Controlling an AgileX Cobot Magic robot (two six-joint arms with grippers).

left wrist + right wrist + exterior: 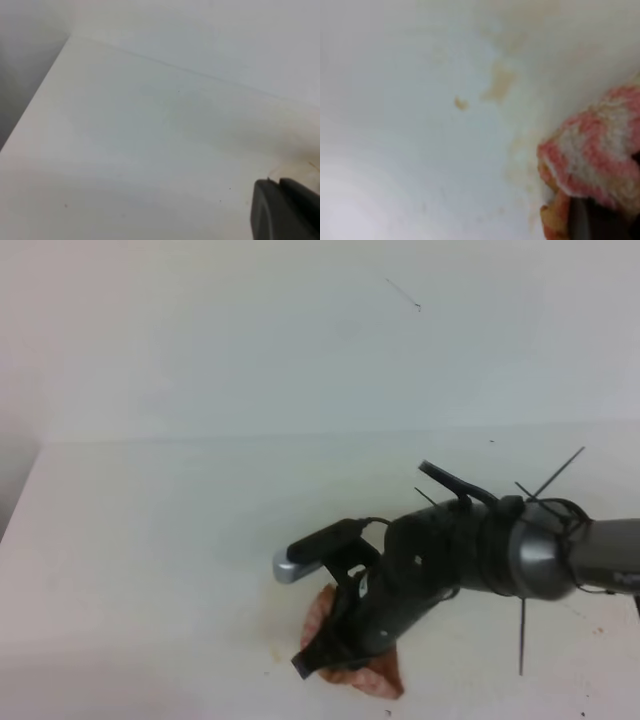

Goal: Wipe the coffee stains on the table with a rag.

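A: any containers around? where's the rag (352, 672)?

B: can't see any. Rag's near the front edge of the white surface (150, 540), pinned under the right gripper (325, 655), jaws clamped on it. Tan coffee stains (499, 82) just beside it. Left gripper (285, 210): can't tell.

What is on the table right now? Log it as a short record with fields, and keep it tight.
surface: wide plain white table
cloth: small lumpy pink-and-white rag, brown-stained, lying on the table
right hand: shut on the rag, low at the table's near edge
stains: faint tan coffee stains beside the rag, one small blotch apart from the larger smears
left hand: only a dark edge in its wrist view; state unclear
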